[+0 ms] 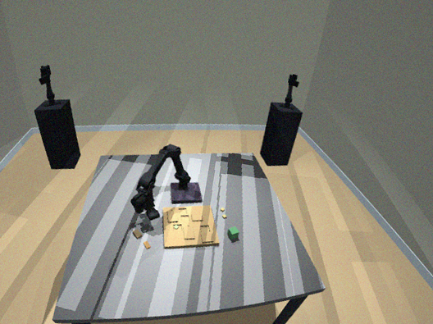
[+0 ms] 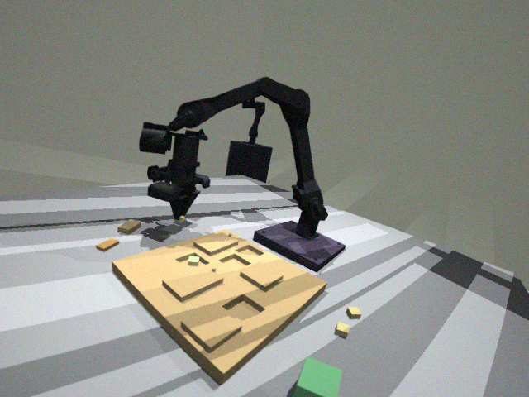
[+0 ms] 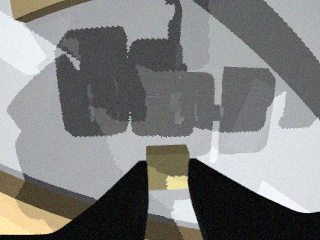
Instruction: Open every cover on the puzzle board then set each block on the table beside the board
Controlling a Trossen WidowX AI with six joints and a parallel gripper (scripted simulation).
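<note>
My gripper (image 2: pixel 180 217) (image 3: pixel 167 167) is shut on a pale yellow block (image 3: pixel 167 172) (image 2: pixel 182 218), low over the table beside the board's left side in the top view. The puzzle board (image 1: pixel 177 244) (image 2: pixel 143 265) has several raised covers, such as the front one (image 2: pixel 211 331), one towards the left (image 2: pixel 192 285), one near the arm (image 2: pixel 261 274) and a rear one (image 2: pixel 216 244). Three uncovered wells look empty. A pale green block (image 2: pixel 193 260) (image 1: pixel 176 227) sits at another well. Two small yellow blocks (image 2: pixel 354 312) (image 2: pixel 342 329) lie on the table right of the board.
A tan piece (image 1: pixel 137 233) (image 2: pixel 129 226) and an orange piece (image 1: pixel 146 244) (image 2: pixel 107 244) lie left of the board, near the gripper. A green cube (image 1: pixel 233 233) (image 2: pixel 318 378) stands to its right. The purple arm base (image 2: pixel 298 246) is behind the board.
</note>
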